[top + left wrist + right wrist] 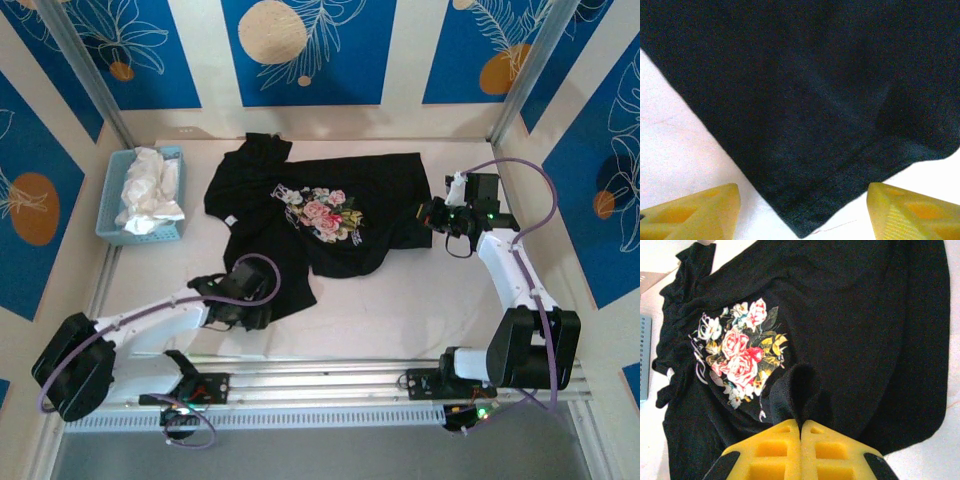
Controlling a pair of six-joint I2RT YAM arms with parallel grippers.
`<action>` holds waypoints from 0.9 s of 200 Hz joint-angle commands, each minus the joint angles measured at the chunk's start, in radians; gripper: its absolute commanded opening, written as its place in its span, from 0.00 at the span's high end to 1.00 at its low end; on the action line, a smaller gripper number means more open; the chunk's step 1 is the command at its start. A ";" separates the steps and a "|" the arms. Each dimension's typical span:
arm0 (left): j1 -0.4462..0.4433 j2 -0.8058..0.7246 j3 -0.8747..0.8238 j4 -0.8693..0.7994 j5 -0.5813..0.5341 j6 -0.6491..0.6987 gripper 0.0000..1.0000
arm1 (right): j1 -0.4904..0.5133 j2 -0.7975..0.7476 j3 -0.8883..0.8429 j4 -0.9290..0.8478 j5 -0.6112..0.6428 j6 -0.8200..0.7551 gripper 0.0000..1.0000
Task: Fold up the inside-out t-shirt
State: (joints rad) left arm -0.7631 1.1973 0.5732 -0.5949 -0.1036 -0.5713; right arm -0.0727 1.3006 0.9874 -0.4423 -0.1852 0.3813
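T-shirt [850, 315] fold pinched in right gripper [801, 424], corner within parted left gripper [803, 202].

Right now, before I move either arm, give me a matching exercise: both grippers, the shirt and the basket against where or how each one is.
Things:
1. left gripper
2. right gripper
3. t-shirt
4. basket

States:
A. at the far left of the table, with a white cloth in it
B. shut, pinching a fold of black cloth
C. open, fingers on either side of a shirt hem corner
D. spread mid-table, rose print showing

Pairs: 1-C, 2-B, 3-D, 4-A.
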 commanded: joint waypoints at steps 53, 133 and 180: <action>-0.090 0.136 -0.020 0.022 -0.016 -0.056 0.54 | 0.001 -0.026 -0.023 0.011 -0.014 -0.027 1.00; -0.080 -0.067 0.054 -0.027 -0.245 -0.024 1.00 | -0.004 -0.015 -0.012 0.025 -0.023 -0.015 1.00; -0.032 -0.259 0.388 -0.001 -0.584 0.270 1.00 | -0.032 -0.035 0.138 -0.004 -0.064 0.016 1.00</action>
State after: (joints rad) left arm -0.8223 1.0252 0.7666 -0.6212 -0.4477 -0.5003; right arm -0.0875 1.2991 0.9970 -0.4358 -0.2073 0.3801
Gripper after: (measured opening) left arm 0.039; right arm 0.041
